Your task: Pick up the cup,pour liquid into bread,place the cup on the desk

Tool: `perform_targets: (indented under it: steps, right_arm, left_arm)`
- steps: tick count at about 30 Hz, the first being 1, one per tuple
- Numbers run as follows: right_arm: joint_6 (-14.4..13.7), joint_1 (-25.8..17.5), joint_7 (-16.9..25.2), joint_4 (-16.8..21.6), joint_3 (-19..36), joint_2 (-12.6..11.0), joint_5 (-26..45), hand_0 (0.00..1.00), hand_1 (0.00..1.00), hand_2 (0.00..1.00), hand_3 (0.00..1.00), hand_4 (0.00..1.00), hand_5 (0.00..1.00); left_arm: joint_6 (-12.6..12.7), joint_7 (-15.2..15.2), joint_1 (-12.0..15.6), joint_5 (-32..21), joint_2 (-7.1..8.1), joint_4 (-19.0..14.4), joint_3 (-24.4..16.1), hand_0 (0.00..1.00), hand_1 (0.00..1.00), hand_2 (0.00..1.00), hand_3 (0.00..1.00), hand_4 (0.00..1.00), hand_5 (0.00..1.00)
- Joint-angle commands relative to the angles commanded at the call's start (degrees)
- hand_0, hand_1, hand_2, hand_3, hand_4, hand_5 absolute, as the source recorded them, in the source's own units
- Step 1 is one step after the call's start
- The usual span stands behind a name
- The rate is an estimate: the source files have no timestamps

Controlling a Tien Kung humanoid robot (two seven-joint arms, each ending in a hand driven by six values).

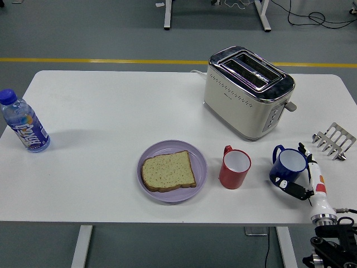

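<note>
Letting go of the blue cup [289, 165] just right of the red cup [235, 167], the right robot hand [304, 176] has its fingers opened around it on the desk [100, 117].

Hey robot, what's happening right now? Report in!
Right hand opened around blue cup. Left hand out of view. Bread waits on purple plate; red cup stands between.

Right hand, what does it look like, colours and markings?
The right hand shows a slim white finger with a red patch and small dark marks, plus black fingers with white spots. It joins a white ribbed wrist collar over black mechanical arm parts at the lower right corner, with a thin black cable at the side. The left arm is out of view.
</note>
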Motion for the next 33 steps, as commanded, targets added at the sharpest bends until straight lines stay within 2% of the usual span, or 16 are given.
perform_targets:
  steps: [19,24,26,33]
  right_arm:
    - [0.0,-4.3,-3.2,8.6,5.8,-1.4,-5.1,0.965,0.857,0.973,0.998,0.998,0.045]
    - [0.0,-6.7,-3.9,14.0,7.5,-2.5,-7.0,0.973,0.861,0.975,0.998,0.998,0.047]
    - [0.0,-6.9,-3.9,14.8,7.7,-2.6,-7.1,0.973,0.861,0.975,0.998,0.998,0.047]
    - [0.0,-10.6,-5.7,25.9,10.7,-4.5,-10.7,0.977,0.862,0.974,0.998,0.998,0.053]
  left_arm:
    - [0.0,0.4,0.1,1.2,0.00,0.0,-0.7,0.679,0.683,0.698,0.542,0.251,0.998]
    - [0.0,0.5,0.2,1.4,0.00,0.1,-0.8,0.679,0.683,0.698,0.542,0.251,0.998]
    - [-0.1,0.5,0.2,1.5,0.00,0.1,-0.9,0.679,0.683,0.698,0.542,0.251,0.998]
    - [-0.1,0.5,0.3,2.0,0.00,0.1,-1.1,0.679,0.683,0.698,0.542,0.251,0.998]
